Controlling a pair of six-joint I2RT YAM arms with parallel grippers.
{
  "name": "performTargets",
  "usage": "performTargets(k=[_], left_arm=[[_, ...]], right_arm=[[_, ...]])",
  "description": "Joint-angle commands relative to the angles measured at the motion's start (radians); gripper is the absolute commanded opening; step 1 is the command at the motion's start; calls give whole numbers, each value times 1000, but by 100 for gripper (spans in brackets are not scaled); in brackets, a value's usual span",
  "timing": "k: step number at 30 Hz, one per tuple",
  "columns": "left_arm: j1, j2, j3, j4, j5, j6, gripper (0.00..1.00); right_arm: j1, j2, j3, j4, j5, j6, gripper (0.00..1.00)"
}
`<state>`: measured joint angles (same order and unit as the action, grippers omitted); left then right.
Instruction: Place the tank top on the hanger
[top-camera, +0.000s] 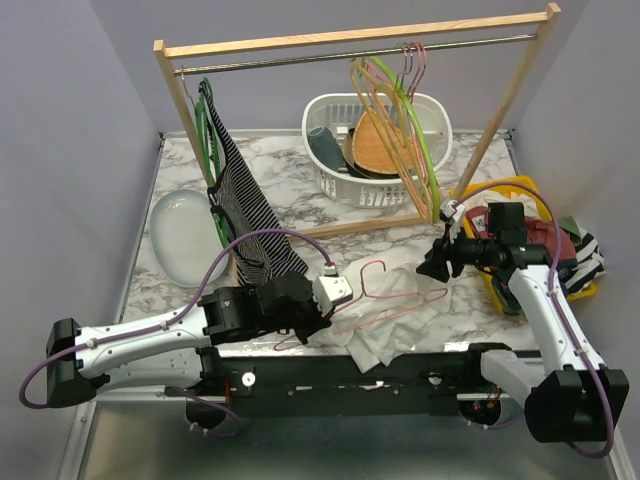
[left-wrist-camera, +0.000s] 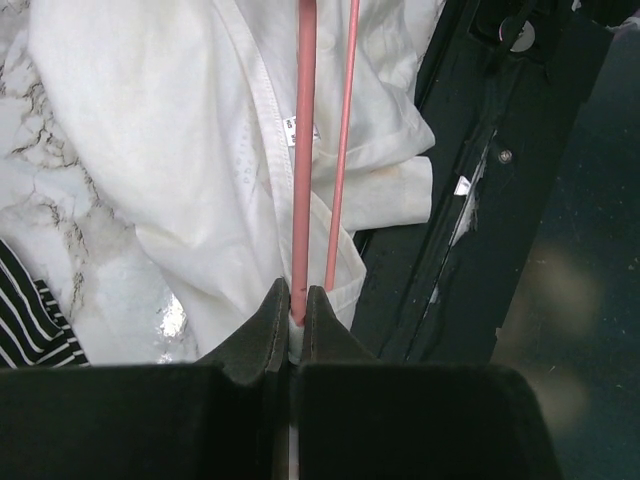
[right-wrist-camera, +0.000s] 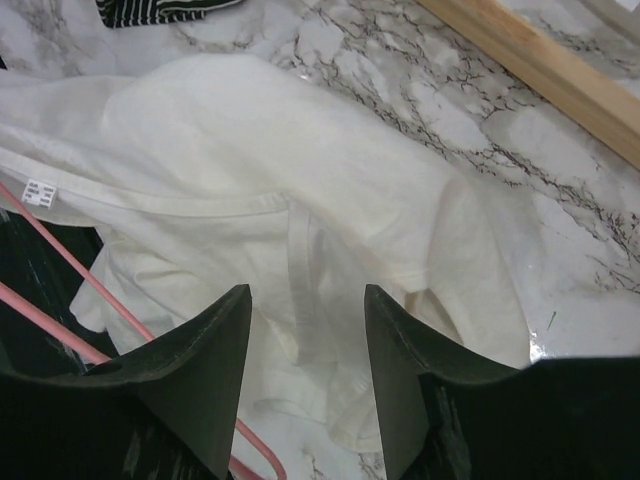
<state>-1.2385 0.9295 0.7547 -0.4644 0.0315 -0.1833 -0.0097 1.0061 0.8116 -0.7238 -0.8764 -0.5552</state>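
At the far left, a white dish (top-camera: 185, 235) is seen on the marble table (top-camera: 290, 190). Beside it, a striped garment (top-camera: 240, 215) is hung from a dark green hanger (top-camera: 205, 120) on the wooden rack (top-camera: 350, 38). Its lower end is partly hidden behind the left arm. The left gripper (top-camera: 318, 318) is pressed together on one corner of the pink hanger (top-camera: 385, 290). In the left wrist view, the thin wire (left-wrist-camera: 305, 150) is pinched tight between the dark fingertips (left-wrist-camera: 270, 330), and the held corner itself is hidden by them. The pink hanger is held in the air near the front of the table, with most of it above the tank top (top-camera: 400, 310). Its small hook is pointed toward the rack. The tank top is crumpled in a heap between the two grippers, and its front edge is draped over the black rail (top-camera: 400, 372), so its straps are hard to make out. A small label (right-wrist-camera: 38, 193) is shown on the cloth. Farther back, a white basket (top-camera: 330, 170) is half hidden behind the lime-green hangers (top-camera: 400, 110). The right gripper (top-camera: 437, 262) is held just above the tank top with its fingers (right-wrist-camera: 215, 350) spread apart, and nothing is gripped between them. At the far right, a yellow bin (top-camera: 520, 185) of clothes is mostly blocked by the right arm.
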Motion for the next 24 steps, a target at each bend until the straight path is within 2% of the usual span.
performTargets(k=[1, 5, 11, 14, 15, 17, 18, 23, 24], left_arm=[[-3, -26, -3, 35, 24, 30, 0], [-1, -15, -2, 27, 24, 31, 0], [-1, -14, 0, 29, -4, 38, 0], [2, -17, 3, 23, -24, 42, 0], [2, -21, 3, 17, -25, 45, 0], [7, -31, 2, 9, -57, 53, 0], [8, -41, 0, 1, -68, 51, 0], [51, -84, -5, -3, -113, 44, 0], [60, -92, -2, -9, -113, 44, 0]], right_arm=[[63, 54, 8, -20, 102, -35, 58], [143, 101, -8, 12, 180, -20, 60], [181, 167, -32, 67, 267, 15, 60], [188, 172, -42, 106, 312, 49, 55], [188, 173, -37, 106, 324, 57, 41], [188, 170, -22, 98, 358, 60, 28], [186, 155, -11, 98, 367, 67, 17], [159, 88, 8, 101, 401, 86, 1], [146, 78, 8, 103, 410, 87, 1]])
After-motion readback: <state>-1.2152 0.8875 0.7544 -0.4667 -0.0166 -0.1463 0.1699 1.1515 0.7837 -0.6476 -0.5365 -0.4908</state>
